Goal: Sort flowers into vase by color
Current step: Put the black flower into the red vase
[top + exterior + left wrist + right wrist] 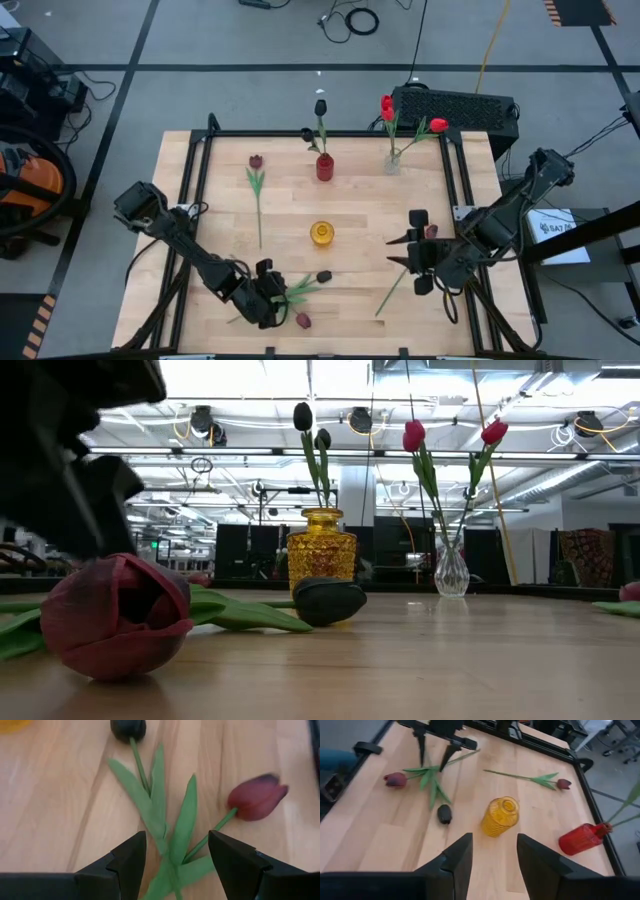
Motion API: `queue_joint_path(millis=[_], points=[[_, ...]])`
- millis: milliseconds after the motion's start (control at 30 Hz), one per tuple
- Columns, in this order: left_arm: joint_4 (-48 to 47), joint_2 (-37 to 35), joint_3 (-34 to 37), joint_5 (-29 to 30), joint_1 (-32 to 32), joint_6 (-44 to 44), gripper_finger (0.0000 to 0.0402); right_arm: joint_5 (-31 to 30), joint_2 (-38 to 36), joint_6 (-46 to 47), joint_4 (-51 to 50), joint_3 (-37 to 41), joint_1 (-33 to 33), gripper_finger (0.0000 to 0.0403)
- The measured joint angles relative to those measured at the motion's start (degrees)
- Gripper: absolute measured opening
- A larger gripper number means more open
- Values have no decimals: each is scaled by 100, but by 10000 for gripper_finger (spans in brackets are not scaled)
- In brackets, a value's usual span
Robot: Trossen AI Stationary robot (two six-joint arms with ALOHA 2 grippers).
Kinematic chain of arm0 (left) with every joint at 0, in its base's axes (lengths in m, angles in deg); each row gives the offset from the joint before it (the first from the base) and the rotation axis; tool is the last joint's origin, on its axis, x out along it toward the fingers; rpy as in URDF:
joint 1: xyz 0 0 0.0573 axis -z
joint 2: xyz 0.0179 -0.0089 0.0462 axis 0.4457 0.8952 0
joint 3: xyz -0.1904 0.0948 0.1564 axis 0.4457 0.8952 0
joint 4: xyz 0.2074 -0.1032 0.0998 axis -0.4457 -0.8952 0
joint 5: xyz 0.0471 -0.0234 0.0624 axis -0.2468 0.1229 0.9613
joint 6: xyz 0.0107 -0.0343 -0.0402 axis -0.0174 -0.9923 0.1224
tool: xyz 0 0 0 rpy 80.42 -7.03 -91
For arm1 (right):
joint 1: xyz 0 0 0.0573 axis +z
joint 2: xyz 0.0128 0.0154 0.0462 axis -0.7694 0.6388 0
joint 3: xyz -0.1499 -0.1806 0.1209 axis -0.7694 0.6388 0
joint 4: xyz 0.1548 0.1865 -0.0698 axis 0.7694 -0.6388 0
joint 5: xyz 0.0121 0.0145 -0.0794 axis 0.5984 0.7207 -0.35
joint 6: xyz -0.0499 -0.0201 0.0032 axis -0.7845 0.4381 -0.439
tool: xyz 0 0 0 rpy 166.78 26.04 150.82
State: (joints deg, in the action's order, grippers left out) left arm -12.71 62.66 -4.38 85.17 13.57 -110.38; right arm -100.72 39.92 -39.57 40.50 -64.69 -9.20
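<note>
Left gripper (175,857): low over the near edge of the light wooden table (230,220), left of centre. Its fingers are spread, straddling the crossed green stems and leaves of two loose tulips, apparently lined up for a pinch on a stem rather than a head.

Dark maroon tulip (257,797): lies flat at the near edge, head just beside the left gripper, stem running under the open fingers. It probably awaits pickup.

Near-black tulip (128,728): lies flat with its head towards the table centre, its stem crossing the maroon one between the fingers. The overlap makes a single-stem grasp harder.

Right gripper (418,252): hovers over the right side of the table, fingers spread and empty, facing the centre, evidently waiting. A long-stemmed flower lies under and beside it; its head is maroon.

Yellow textured glass vase (499,816): upright at the table centre, empty.

Second maroon tulip (256,161): lies flat on the left, well apart from both grippers.

Red glass vase (325,167): far centre, holds two near-black tulips.

Clear glass vase (392,163): far right, holds two bright red tulips, so colours are grouped by vase.
</note>
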Motion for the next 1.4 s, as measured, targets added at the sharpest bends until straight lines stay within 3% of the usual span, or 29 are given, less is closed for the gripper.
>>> queue_joint_path(millis=[367,867,1400], points=[[851,641,0,191,44,14,221,1,0,432,-158,0,153,141],[889,716,0,194,26,-36,213,-28,0,512,-172,0,151,141],[627,693,-26,-264,-412,271,39,-62,2,382,151,0,120,141]])
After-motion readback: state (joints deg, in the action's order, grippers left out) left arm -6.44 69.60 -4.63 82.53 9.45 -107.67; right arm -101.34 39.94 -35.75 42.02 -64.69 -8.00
